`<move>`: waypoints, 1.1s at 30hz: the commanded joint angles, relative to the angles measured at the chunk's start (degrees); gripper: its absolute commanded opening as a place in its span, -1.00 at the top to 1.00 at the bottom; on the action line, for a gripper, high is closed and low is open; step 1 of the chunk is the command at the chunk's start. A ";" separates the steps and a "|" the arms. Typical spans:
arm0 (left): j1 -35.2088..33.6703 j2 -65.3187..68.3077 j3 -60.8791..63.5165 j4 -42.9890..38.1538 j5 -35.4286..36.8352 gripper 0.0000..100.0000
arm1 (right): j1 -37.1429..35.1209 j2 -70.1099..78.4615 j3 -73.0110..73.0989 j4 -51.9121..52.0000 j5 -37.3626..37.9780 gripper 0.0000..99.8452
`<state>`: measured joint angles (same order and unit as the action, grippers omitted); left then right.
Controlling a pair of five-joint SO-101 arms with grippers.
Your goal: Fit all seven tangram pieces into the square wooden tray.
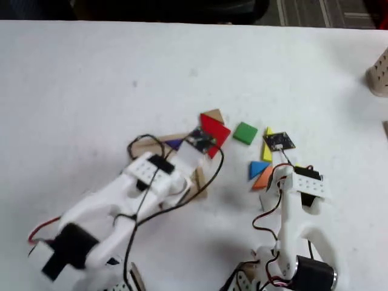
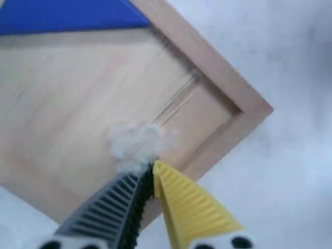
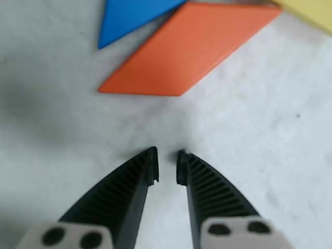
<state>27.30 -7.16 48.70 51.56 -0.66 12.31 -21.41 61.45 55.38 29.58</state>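
The left gripper [image 2: 154, 171] is hovering over the floor of the tray [image 2: 218, 78], near one corner, with its black and yellow fingers pressed together and nothing between them. A blue piece [image 2: 67, 15] is lying inside the tray against a rim, and a red piece [image 1: 213, 130] is resting on the table just outside the tray's far corner. The right gripper [image 3: 167, 166] is pointing down at the surface [image 1: 91, 79] with a narrow gap between its fingertips, carrying nothing. Just ahead of it an orange parallelogram [image 3: 192, 49] is lying flat, touching a blue triangle [image 3: 129, 18], with a yellow piece [image 1: 267, 148] beside them and a green square [image 1: 245, 133] between this group and the tray. Judging by appearance, the pieces are thin, stiff, light and smooth, so they are likely to slide on the surface rather than lift if approached off-centre. The parallelogram is best taken across its two long parallel edges at mid-length, which calls for opening the fingers wider first.
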 commanded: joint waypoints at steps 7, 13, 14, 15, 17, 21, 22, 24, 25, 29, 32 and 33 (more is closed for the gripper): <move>-9.36 -17.63 7.21 -0.09 -0.35 0.95 | -0.48 -1.19 0.09 -1.71 0.79 0.85; -15.52 -26.68 7.74 -1.23 -0.35 0.95 | -0.40 -1.19 0.09 -1.71 0.53 0.85; -16.84 -27.56 7.82 -1.23 -0.35 0.95 | -0.40 -1.19 0.09 -1.71 0.44 0.85; -18.15 -28.09 8.35 -1.32 -0.35 0.94 | -0.40 -1.19 0.09 -1.71 0.44 0.85; -20.35 -28.26 8.88 -2.99 -0.26 0.94 | -0.40 -1.45 0.09 -1.54 0.35 0.85; -25.54 -28.18 8.62 -6.15 -0.09 0.94 | -0.84 -1.71 -0.53 -0.13 0.35 0.85; -26.42 -28.18 8.62 -6.77 0.44 0.94 | -0.84 -1.71 -1.49 1.01 0.35 0.85; -27.82 -28.18 8.62 -7.47 3.52 0.94 | -1.10 -1.71 -4.66 4.53 0.35 0.84; -28.44 -28.18 8.53 -7.74 4.84 0.94 | -1.10 -1.71 -6.68 6.81 0.35 0.84; -29.67 -28.18 8.53 -7.82 6.33 0.81 | -1.89 -1.71 -15.21 13.49 -1.32 0.84; -29.67 -28.18 8.44 -7.82 6.33 0.71 | -3.38 -1.27 -19.16 15.52 -6.51 0.84; -29.76 -28.18 8.44 -7.82 6.33 0.70 | -4.09 -1.27 -19.69 15.52 -7.74 0.84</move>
<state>-1.80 -33.27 58.11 45.14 4.79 10.11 -21.32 46.42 69.36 25.36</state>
